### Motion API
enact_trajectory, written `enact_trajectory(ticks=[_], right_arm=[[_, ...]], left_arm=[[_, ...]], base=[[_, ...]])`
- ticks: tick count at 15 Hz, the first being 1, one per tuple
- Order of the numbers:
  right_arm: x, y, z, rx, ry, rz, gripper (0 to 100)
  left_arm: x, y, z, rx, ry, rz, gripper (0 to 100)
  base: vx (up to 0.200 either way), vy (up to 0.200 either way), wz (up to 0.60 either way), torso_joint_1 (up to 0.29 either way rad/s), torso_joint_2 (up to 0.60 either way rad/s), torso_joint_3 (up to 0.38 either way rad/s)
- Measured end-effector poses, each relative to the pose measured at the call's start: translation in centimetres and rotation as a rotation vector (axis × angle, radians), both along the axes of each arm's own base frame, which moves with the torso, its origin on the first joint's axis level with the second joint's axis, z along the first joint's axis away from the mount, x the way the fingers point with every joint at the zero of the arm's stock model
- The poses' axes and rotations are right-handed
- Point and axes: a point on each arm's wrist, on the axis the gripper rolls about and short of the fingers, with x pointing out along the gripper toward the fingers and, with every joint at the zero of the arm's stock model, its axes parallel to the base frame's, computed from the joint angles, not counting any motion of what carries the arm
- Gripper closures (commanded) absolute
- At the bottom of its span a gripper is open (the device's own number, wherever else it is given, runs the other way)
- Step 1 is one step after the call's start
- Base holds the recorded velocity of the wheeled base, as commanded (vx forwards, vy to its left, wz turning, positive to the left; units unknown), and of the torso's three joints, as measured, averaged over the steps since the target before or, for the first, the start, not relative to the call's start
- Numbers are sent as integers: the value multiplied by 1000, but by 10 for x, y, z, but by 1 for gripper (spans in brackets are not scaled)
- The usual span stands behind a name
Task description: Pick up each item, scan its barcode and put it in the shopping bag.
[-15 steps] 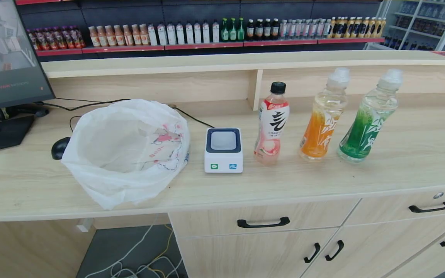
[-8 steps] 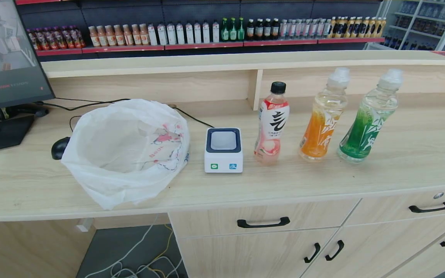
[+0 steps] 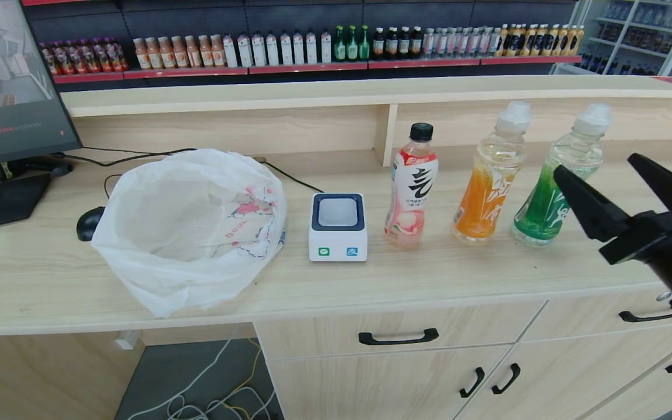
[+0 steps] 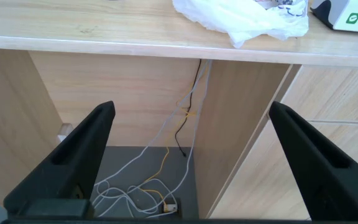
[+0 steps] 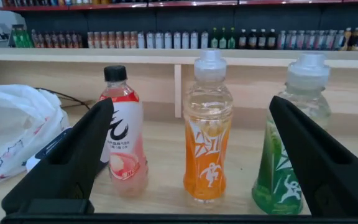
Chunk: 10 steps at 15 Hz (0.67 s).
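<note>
Your right gripper [image 3: 595, 163] has come in at frame right, jaws apart, beside the green bottle [image 3: 537, 213]; the left gripper [image 4: 191, 107] is likewise apart.

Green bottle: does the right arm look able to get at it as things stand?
Probably yes. The right gripper hangs open just beside the green bottle, with nothing between them, and a gap separates that bottle from the orange bottle.

Upright pink bottle [image 3: 410, 186], orange bottle [image 3: 483, 192], green bottle [image 3: 540, 204] stand beside scanner [image 3: 338, 227], bag [image 3: 155, 280].
</note>
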Motion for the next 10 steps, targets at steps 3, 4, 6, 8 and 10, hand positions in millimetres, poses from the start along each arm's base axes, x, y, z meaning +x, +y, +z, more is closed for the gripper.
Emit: enact_trajectory(ticks=[3,4,6,8,10], right_arm=[[9,36,-12,21,75,-7,0],[11,42,-16,13,90,7,0],[19,52,-19,3,98,12,0],[28,58,-21,6,108,-9,0],[36,64,-22,6,112,-10,0]], left_arm=[[0,0,0,0,0,0,0],[0,0,0,0,0,0,0],[0,0,0,1,0,0,0],[0,0,0,1,0,0,0],[0,0,0,0,0,0,0]], base=[[0,0,0,0,0,0],[0,0,0,0,0,0],[0,0,0,0,0,0],[0,0,0,0,0,0],[0,0,0,0,0,0]])
